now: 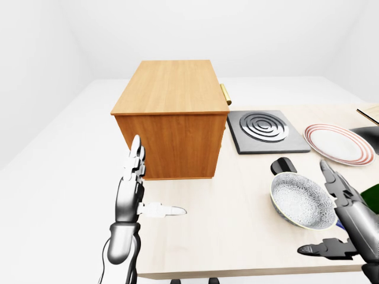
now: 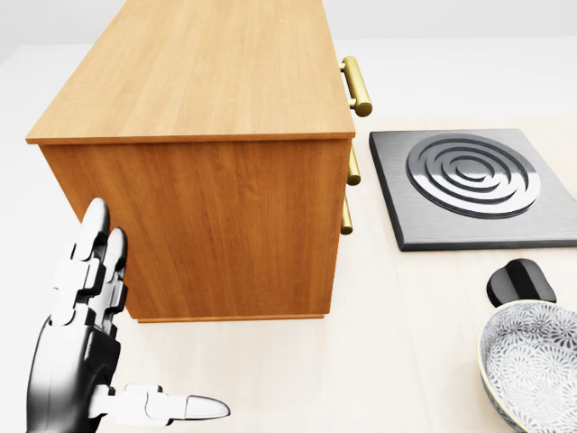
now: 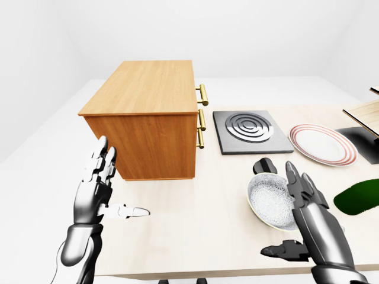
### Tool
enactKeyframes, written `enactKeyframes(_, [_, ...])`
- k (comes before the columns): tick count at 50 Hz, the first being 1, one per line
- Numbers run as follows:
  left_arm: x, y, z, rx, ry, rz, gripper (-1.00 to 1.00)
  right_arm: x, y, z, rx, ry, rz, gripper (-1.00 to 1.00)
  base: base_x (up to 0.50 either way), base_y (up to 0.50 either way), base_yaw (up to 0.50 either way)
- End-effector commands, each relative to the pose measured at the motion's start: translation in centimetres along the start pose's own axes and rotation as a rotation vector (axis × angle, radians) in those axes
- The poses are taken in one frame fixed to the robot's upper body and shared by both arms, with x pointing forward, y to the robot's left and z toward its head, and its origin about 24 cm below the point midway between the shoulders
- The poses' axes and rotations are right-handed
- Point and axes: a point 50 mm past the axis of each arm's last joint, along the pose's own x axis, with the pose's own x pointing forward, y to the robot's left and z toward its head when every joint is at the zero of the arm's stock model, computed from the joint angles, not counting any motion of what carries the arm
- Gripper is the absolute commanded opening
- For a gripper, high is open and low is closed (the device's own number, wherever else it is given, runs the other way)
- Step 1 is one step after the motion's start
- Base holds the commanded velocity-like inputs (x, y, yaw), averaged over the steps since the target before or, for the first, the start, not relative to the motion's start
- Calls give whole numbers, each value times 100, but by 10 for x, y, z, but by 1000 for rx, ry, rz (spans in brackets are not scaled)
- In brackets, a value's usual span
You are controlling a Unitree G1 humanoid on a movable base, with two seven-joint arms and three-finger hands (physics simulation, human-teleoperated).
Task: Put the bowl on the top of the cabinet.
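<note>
**Bowl on the table beside the spread right hand, cabinet top bare**

The table [image 1: 237, 236] carries everything. The wooden cabinet [image 3: 145, 127] stands at about ten o'clock in the eye views; its three brass handles [image 3: 202, 94] show fully only in the right-eye view, while the left-eye view catches just one. The head view crops the scene closely and leaves out the plate and the right hand altogether.

The square hob plate [image 1: 267, 130] lies just right of the cabinet, the red-rimmed plate [image 3: 320, 144] at three o'clock from it. A dark green shape [image 3: 358, 197] is cut by the right edge, too partial to name.

The patterned bowl [image 1: 303, 201] sits at four o'clock, a small black object [image 2: 521, 281] touching its upper rim. The right hand [image 3: 308, 219] stands just beside the bowl, fingers apart, thumb splayed left. The left hand [image 1: 137, 189] is raised near the cabinet's side, fingers straight, thumb out, holding nothing.
</note>
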Motion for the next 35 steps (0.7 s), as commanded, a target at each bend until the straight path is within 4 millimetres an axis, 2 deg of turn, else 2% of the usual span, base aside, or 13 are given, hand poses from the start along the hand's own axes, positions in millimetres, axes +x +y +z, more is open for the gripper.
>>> enactKeyframes(1, [0,0,-1,-1,4,-4,100,3,25,-26,-1,149,119,100,0,0,0])
enactKeyframes(5, [1,-1,-1,-2,3,-6,100,4,35,-33,-10,185,175,100,0,0,0])
enactKeyframes(10, [0,-1,-1,-2,3,-7,100,5,38,-36,-19,199,196,100,0,0,0])
enactKeyframes(12, [1,-1,0,-1,0,-8,100,5,46,-46,-32,249,233,100,0,0,0])
enactKeyframes(35, [1,-1,-4,-4,12,-7,100,18,51,-58,-116,270,234,100,0,0,0])
